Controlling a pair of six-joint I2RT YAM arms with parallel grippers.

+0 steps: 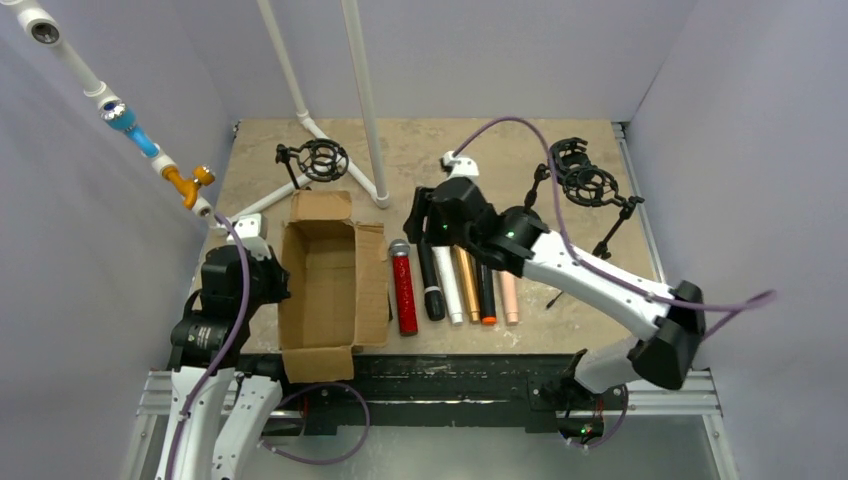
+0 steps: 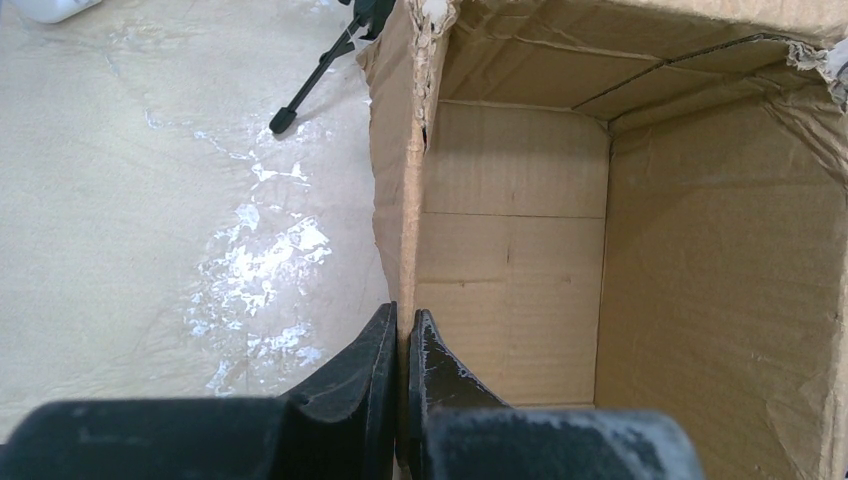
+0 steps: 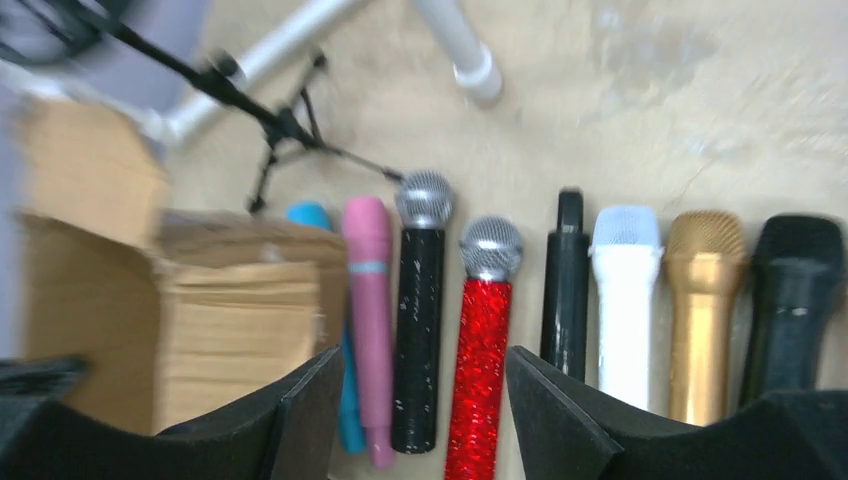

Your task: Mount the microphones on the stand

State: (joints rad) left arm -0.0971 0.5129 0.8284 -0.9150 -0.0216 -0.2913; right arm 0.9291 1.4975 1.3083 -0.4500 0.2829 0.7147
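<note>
Lengthwise near-to-far, microphones lie heads away; right pincer gapes above, left pincer clamps box wall.

blue microphone partly hidden behind cardboard box; right wrist view blurred.

no text, label or number is readable on anything in view

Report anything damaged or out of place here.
The cardboard box is ragged: its top rim is torn and frayed at the corner. The left end effector is clamped on its wall. The microphones lie in a neat row.
</note>
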